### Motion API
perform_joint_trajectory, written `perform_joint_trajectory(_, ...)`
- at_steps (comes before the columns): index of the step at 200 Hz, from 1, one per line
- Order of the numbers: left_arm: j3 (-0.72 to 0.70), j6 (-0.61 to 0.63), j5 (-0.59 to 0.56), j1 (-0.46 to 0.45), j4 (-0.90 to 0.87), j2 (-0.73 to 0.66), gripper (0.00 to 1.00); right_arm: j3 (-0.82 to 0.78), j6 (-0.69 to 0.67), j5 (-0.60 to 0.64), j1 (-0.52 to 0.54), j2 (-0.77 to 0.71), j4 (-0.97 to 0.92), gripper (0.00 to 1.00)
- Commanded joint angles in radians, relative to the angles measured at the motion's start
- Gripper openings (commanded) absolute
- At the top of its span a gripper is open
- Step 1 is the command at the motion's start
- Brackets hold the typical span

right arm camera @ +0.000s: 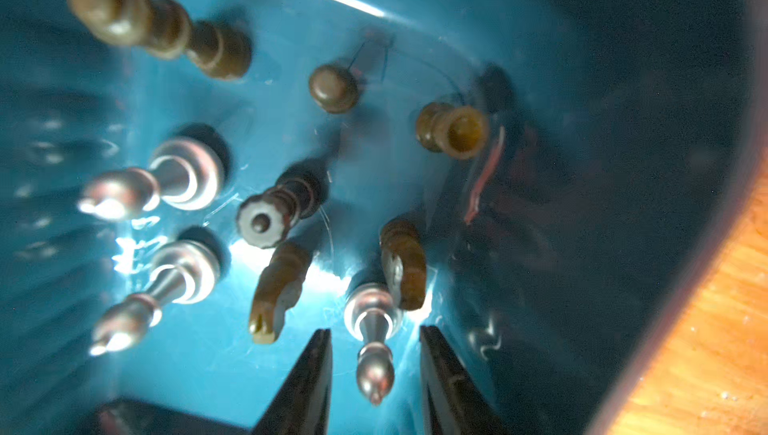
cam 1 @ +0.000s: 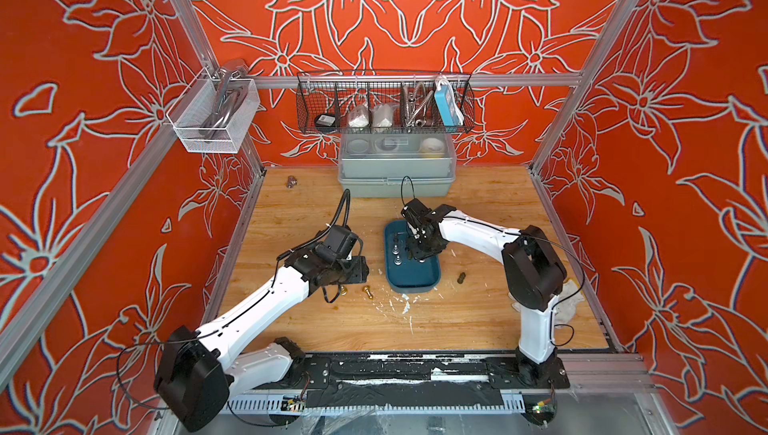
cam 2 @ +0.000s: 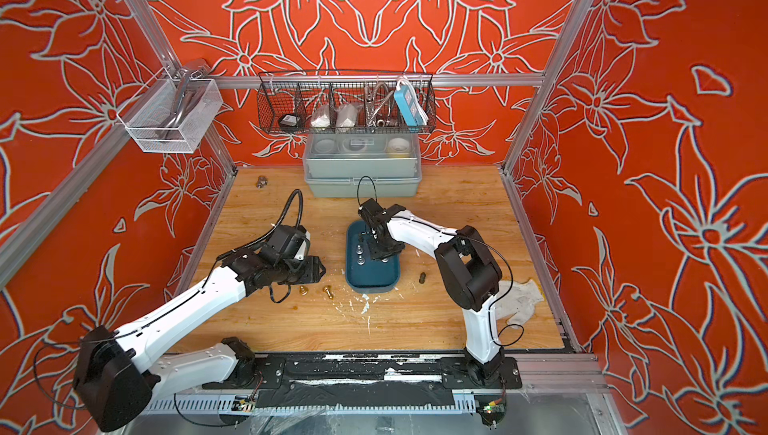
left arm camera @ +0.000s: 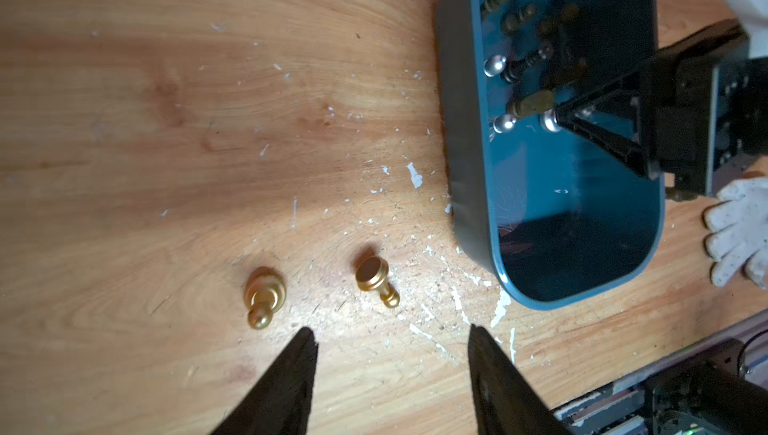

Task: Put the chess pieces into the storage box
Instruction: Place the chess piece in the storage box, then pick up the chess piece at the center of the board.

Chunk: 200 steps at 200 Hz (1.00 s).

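Observation:
The teal storage box (cam 1: pixel 411 279) (cam 2: pixel 374 281) lies mid-table and holds several chess pieces, silver and dark, most of them upright. My right gripper (right arm camera: pixel 375 329) (cam 1: pixel 417 252) reaches down into the box with its jaws open. A silver piece (right arm camera: pixel 374 354) stands between its fingers with a gap on each side. My left gripper (left arm camera: pixel 390 329) hangs open over bare wood to the left of the box (left arm camera: pixel 582 204). Just beyond its fingertips one gold piece (left arm camera: pixel 264 298) stands and another gold piece (left arm camera: pixel 374 279) lies tipped. A dark piece (cam 1: pixel 461 277) lies on the table right of the box.
A grey-green lidded box (cam 1: pixel 397 171) stands at the back under a black wire basket (cam 1: pixel 384 104). A white mesh basket (cam 1: pixel 212 117) hangs at the back left. A brown fitting (cam 1: pixel 291 181) lies back left, a white glove (cam 1: pixel 569 304) at the right.

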Motion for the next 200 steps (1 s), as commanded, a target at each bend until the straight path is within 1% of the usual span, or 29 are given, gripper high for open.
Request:
perform_joint_trajectory(1,-0.013,-0.067,-0.037,0.038,-0.131,-0.059,0.58,0.040,-0.012,0.015,0.012,-0.070,-0.029,0.43)
perform_joint_trajectory(34,-0.011,-0.052,-0.020,0.127,-0.237,-0.057,0.57,-0.004,-0.037,0.017,0.020,-0.189,-0.007,0.46)
perform_joint_trajectory(48,-0.018,-0.033,-0.014,0.149,-0.240,-0.040,0.56,-0.062,-0.072,0.001,0.028,-0.273,0.063,0.48)
perform_joint_trajectory(65,-0.012,-0.013,-0.002,0.159,-0.232,0.005,0.55,-0.186,-0.116,-0.067,0.034,-0.396,0.200,0.53)
perform_joint_trajectory(85,-0.005,0.003,0.013,0.161,-0.203,0.067,0.55,-0.365,-0.148,-0.196,0.036,-0.524,0.403,0.61)
perform_joint_trajectory(107,-0.001,0.001,0.005,0.161,-0.195,0.132,0.53,-0.500,-0.177,-0.294,0.058,-0.601,0.553,0.62)
perform_joint_trajectory(130,-0.011,0.005,0.003,0.162,-0.169,0.190,0.50,-0.626,-0.200,-0.290,0.099,-0.665,0.697,0.63)
perform_joint_trajectory(154,-0.004,0.012,0.001,0.160,-0.145,0.240,0.48,-0.700,-0.213,-0.278,0.115,-0.704,0.795,0.63)
perform_joint_trajectory(173,0.003,0.020,-0.011,0.159,-0.124,0.270,0.47,-0.713,-0.218,-0.260,0.118,-0.704,0.806,0.63)
perform_joint_trajectory(200,0.007,0.021,-0.010,0.149,-0.110,0.316,0.43,-0.728,-0.220,-0.230,0.119,-0.693,0.812,0.63)
